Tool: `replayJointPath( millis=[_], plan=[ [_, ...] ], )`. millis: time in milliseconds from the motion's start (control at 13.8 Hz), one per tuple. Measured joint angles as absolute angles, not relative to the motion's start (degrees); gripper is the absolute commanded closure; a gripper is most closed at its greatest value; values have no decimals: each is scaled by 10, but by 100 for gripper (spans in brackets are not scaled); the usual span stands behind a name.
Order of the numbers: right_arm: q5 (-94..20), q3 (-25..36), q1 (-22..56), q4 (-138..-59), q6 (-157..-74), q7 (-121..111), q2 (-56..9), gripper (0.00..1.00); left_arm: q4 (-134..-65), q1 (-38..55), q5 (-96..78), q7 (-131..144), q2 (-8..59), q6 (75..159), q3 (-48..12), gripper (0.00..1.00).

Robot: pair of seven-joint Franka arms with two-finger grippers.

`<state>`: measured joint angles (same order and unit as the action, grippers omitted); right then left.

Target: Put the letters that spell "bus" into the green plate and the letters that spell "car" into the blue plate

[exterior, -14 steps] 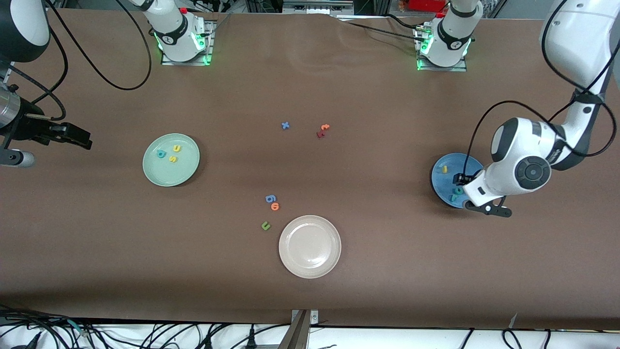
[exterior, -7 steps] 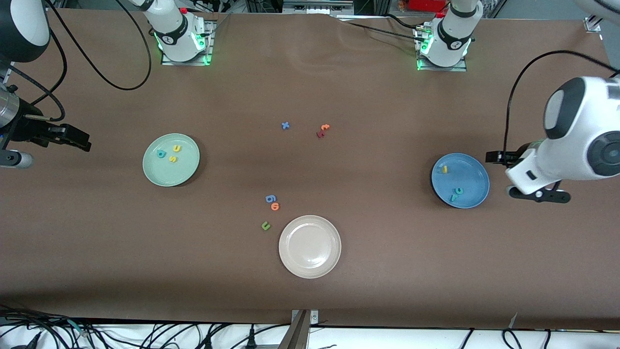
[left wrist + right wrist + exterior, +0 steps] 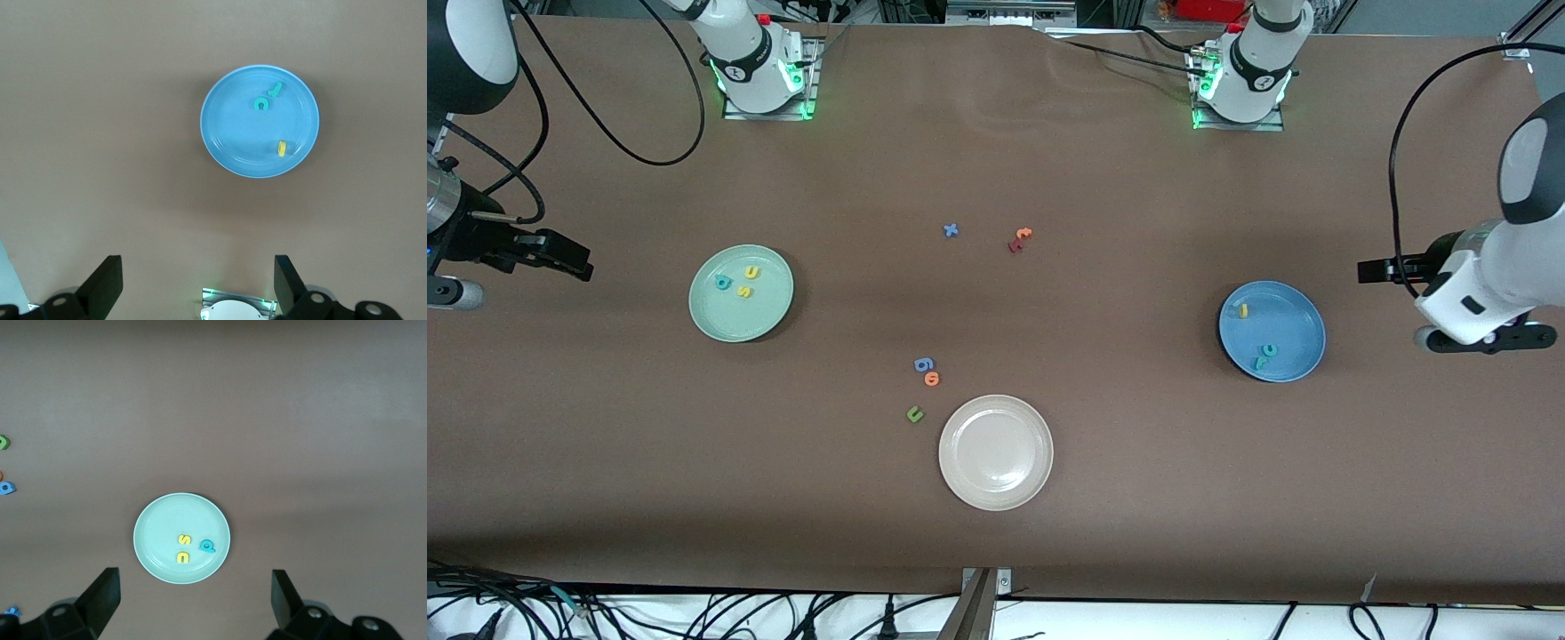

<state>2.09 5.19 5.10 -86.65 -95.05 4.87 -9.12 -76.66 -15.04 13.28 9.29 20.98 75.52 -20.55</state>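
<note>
The green plate (image 3: 769,307) (image 3: 157,533) holds a teal "b" (image 3: 723,283) (image 3: 207,547), a yellow "u" (image 3: 751,272) (image 3: 183,556) and a yellow "s" (image 3: 743,292) (image 3: 184,539). In the blue plate (image 3: 1294,324) (image 3: 233,127) lie a yellow "a" (image 3: 1243,310) (image 3: 281,148), a teal "c" (image 3: 1268,350) (image 3: 261,103) and a teal "r" (image 3: 1260,363) (image 3: 275,90). My left gripper (image 3: 1365,269) (image 3: 197,280) hangs open and empty high over the table beside the blue plate, toward the left arm's end. Beside the green plate, my right gripper (image 3: 580,261) (image 3: 193,593) waits open and empty over the right arm's end.
A beige-white plate (image 3: 996,484) sits near the front camera. Beside it lie an olive "u" (image 3: 914,413), an orange "o" (image 3: 932,380) and a blue "6" (image 3: 923,364). A blue "x" (image 3: 951,230), an orange "t" (image 3: 1023,234) and a red letter (image 3: 1015,246) lie mid-table.
My left gripper has risen from over the blue plate and drawn back toward the left arm's end of the table, leaving the teal letters in the plate. The right arm has hardly moved.
</note>
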Motion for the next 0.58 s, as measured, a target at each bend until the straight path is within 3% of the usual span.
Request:
replayJointPath(
  millis=[290, 580],
  plan=[
    [18, 52, 51, -866, -957, 49, -91, 0, -769, -105, 74, 92, 175, 770, -126, 0],
    [11, 52, 51, -866, -961, 49, -91, 0, -842, -15, 1, 83, 113, 826, 9, 0]
  ],
)
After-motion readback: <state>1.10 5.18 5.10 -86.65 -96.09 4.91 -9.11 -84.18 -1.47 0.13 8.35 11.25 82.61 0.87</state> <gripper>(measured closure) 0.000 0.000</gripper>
